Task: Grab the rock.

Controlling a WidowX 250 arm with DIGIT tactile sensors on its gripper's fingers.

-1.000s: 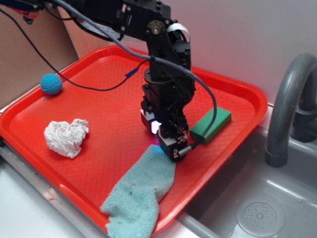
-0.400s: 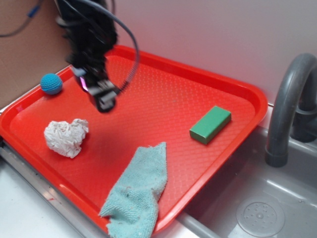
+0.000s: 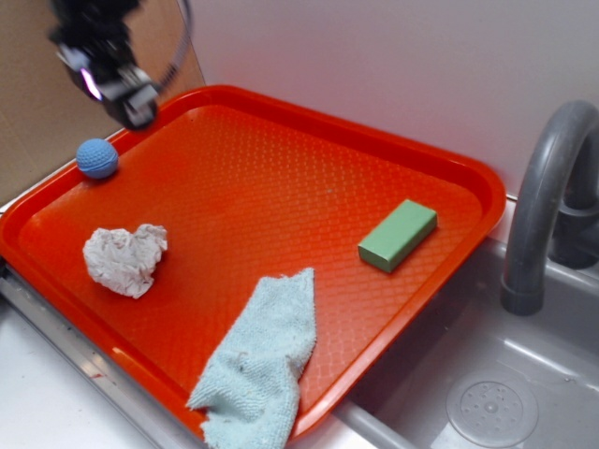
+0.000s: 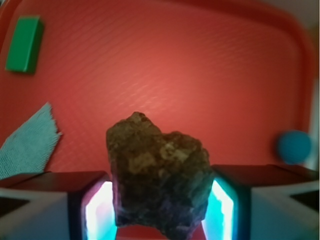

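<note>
My fingers (image 4: 160, 207) are clamped on the rock (image 4: 157, 177), held high over the red tray (image 3: 281, 178) on its left side. The rock's lumpy faces give my pads (image 4: 97, 210) little flat contact, so I judge a jolt could twist it loose, dropping it near the crumpled white paper.

No readable text, label, brand, number or sign appears in either view: the red tray (image 3: 281, 159), the green block (image 3: 398, 234) and the rock (image 4: 157, 175) all show plain, unmarked surfaces.
</note>
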